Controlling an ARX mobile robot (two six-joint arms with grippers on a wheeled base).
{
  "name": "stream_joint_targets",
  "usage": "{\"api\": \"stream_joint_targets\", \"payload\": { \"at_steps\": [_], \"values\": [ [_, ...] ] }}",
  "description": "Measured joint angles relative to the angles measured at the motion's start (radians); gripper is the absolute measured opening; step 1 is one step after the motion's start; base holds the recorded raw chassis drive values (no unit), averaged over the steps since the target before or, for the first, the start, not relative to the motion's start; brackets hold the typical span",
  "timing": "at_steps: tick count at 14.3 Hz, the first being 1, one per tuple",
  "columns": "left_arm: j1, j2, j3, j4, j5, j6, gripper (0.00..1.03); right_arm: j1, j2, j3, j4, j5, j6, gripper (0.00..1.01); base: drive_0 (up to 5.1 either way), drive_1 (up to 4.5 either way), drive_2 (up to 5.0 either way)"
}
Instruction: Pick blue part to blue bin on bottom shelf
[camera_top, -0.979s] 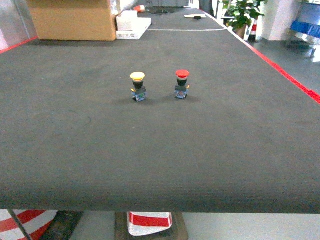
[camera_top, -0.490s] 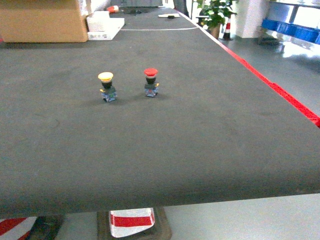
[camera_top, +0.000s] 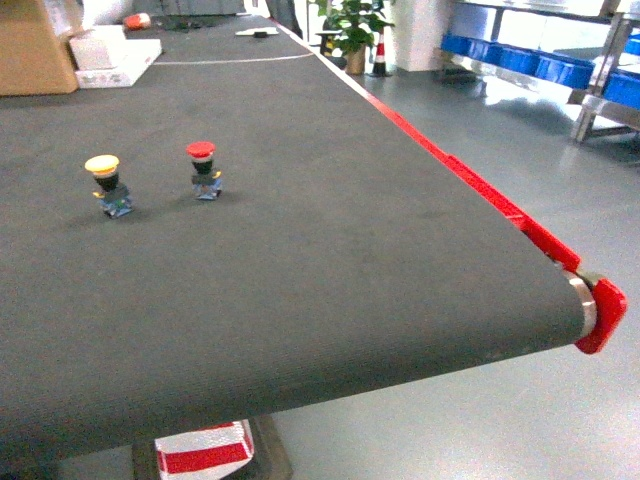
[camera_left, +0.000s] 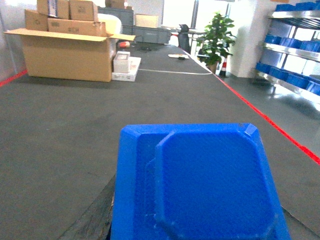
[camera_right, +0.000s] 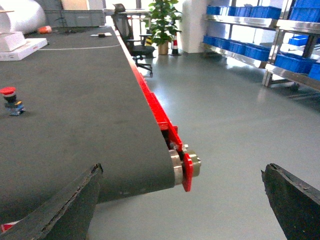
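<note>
A long dark conveyor belt (camera_top: 330, 250) is filling most of the head view, with a red edge strip (camera_top: 470, 180) running down its right side to a steel end roller (camera_top: 583, 300). Two push buttons are standing upright on the belt, near one another: a yellow-capped button (camera_top: 105, 182) to the left and a red-capped button (camera_top: 203, 167) to its right. Neither arm is appearing in the head view.

In the left wrist view the blue part (camera_left: 200, 185), a moulded blue plastic piece with chamfered corners, is sitting close beneath the camera and filling the lower frame. The left gripper's fingers are largely hidden by it, but they are clamping it. A cardboard box (camera_left: 67, 55) is resting at the far end of the belt.

The right gripper (camera_right: 182, 200) is hanging with its jaws spread wide and nothing between them; one finger (camera_right: 65, 205) is showing at lower left, the other at lower right. Beyond it, blue bins (camera_right: 250, 50) are lining steel shelving (camera_right: 280, 25) across the grey floor (camera_right: 230, 115). The bottom shelf itself cannot be clearly identified.
</note>
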Motion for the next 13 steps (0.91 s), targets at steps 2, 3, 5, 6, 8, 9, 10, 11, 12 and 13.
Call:
{"api": "stream_joint_targets", "payload": {
  "at_steps": [2, 3, 5, 6, 8, 9, 10, 11, 12, 13],
  "values": [
    [0.000, 0.000, 0.000, 0.000, 0.001, 0.000, 0.44, 0.000, 0.000, 0.000, 0.000, 0.000, 0.000, 0.98, -1.5, -1.50, -1.5],
    [0.000, 0.000, 0.000, 0.000, 0.000, 0.000, 0.44, 0.000, 0.000, 0.000, 0.000, 0.000, 0.000, 0.98, -1.7, -1.67, -1.7],
    [0.000, 0.000, 0.000, 0.000, 0.000, 0.000, 0.44, 0.000, 0.000, 0.000, 0.000, 0.000, 0.000, 0.98, -1.7, -1.73, -1.7],
    [0.000, 0.000, 0.000, 0.000, 0.000, 0.000, 0.44, 0.000, 0.000, 0.000, 0.000, 0.000, 0.000, 0.98, -1.5, -1.50, -1.5],
    [0.000, 0.000, 0.000, 0.000, 0.000, 0.000, 0.44, 0.000, 0.000, 0.000, 0.000, 0.000, 0.000, 0.98, -1.5, -1.50, -1.5],
    [0.000, 0.000, 0.000, 0.000, 0.000, 0.000, 0.44, 0.000, 0.000, 0.000, 0.000, 0.000, 0.000, 0.98, -1.6, -1.55, -1.6],
    [0.000, 0.000, 0.000, 0.000, 0.000, 0.000, 0.44, 0.000, 0.000, 0.000, -0.001, 0.000, 0.000, 0.98, -1.6, -1.55, -1.6],
    [0.000, 0.000, 0.000, 0.000, 0.000, 0.000, 0.44, 0.000, 0.000, 0.000, 0.000, 0.000, 0.000, 0.98, -1.6, -1.55, -1.6],
    [0.000, 0.000, 0.000, 0.000, 0.000, 0.000, 0.44, 0.000, 0.000, 0.000, 0.000, 0.000, 0.000, 0.98, -1.6, -1.55, -1.6],
    [0.000, 0.000, 0.000, 0.000, 0.000, 0.000, 0.44, 0.000, 0.000, 0.000, 0.000, 0.000, 0.000, 0.98, -1.6, -1.55, -1.6]
  ]
}}
